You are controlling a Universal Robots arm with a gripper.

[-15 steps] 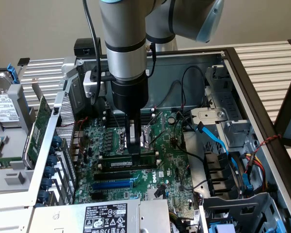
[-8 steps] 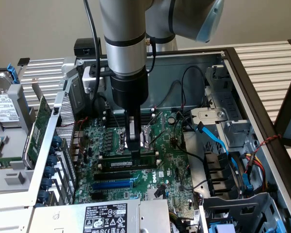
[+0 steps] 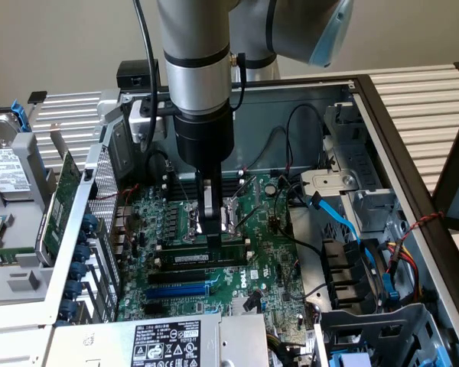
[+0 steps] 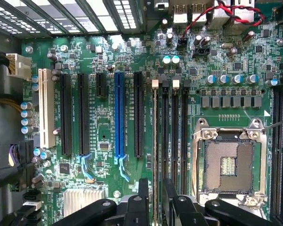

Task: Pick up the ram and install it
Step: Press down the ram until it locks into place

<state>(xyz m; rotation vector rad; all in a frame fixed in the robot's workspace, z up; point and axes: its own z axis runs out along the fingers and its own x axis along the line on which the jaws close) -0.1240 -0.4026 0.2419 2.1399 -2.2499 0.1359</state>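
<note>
The ram [image 3: 185, 260] is a narrow green stick with a white sticker, standing on edge in a black memory slot of the motherboard [image 3: 268, 260] inside the open computer case. In the wrist view the ram [image 4: 155, 141] shows as a thin pale strip running along that slot, beside a white end clip [image 4: 155, 83]. My gripper [image 3: 214, 238] hangs straight down over the stick near its middle. Seen from the wrist, the gripper [image 4: 155, 188] straddles it, its black fingers [image 4: 144, 193] standing either side with a gap to the stick, so it is open.
An empty CPU socket [image 4: 226, 165] lies right beside the memory slots. A blue expansion slot [image 4: 119, 117] and black ones run parallel. Blue cables [image 3: 344, 222] and a drive cage crowd the exterior view's right; the power supply [image 3: 168, 344] is in front and a green card [image 3: 57, 199] lies outside the case.
</note>
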